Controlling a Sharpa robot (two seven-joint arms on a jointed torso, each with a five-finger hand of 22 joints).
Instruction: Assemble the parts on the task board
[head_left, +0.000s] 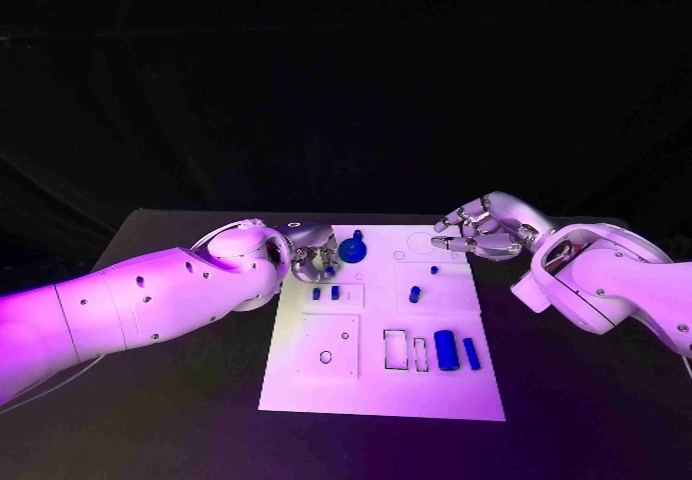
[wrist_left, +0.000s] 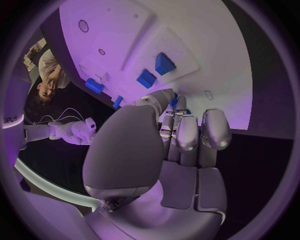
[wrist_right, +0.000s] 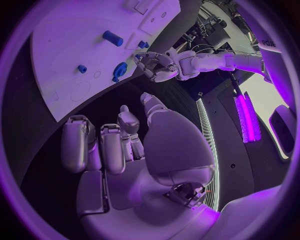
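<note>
**Left hand at the round part on the board's far edge; right hand idle**

The round blue part sits near the far edge of the task board, left of centre, with a stem rising from it. It appears to stand in a seat, though how fully it is seated cannot be told. The left hand is just beside it, fingers curled toward it; the left wrist view shows a sliver of blue at the fingertips, a separate small part that looks held, but a firm grip cannot be confirmed. Judged purpose: placing this small part.

Two small blue blocks lie just nearer on the board, and a blue cylinder and bar wait loose toward the near right, apparently not yet fitted.

The right hand hovers off the board's far right corner, fingers curled in, holding nothing.
</note>
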